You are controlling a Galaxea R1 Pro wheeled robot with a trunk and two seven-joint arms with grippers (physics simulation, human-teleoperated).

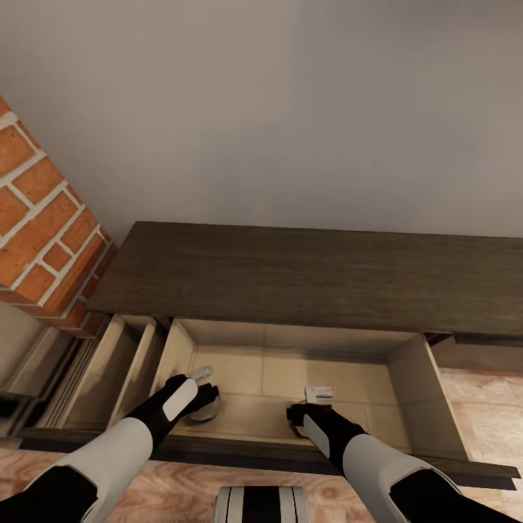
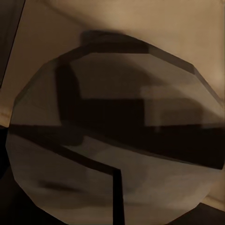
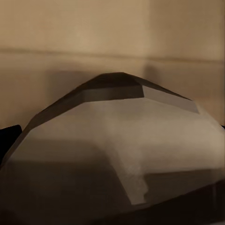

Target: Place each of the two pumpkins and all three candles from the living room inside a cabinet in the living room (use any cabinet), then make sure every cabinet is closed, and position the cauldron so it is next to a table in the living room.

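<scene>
A wide drawer (image 1: 290,374) of the long dark brown cabinet (image 1: 305,276) stands pulled open, its pale wood inside showing. Both my arms reach down into it. My left gripper (image 1: 205,407) is at the drawer's left front, shut on a stubby grey-beige candle (image 1: 208,415), which looms very close in the left wrist view as a faceted candle (image 2: 117,126). My right gripper (image 1: 299,423) hangs near the drawer's middle front, shut on a second candle (image 3: 122,154); my wrist hides that one in the head view. Pumpkins, cauldron and table are out of view.
A narrower drawer (image 1: 109,370) to the left is also pulled open. A red brick pillar (image 1: 43,218) stands at the left, a plain grey wall (image 1: 290,109) behind the cabinet. Wooden floor (image 1: 479,407) shows at the right and below the drawer front.
</scene>
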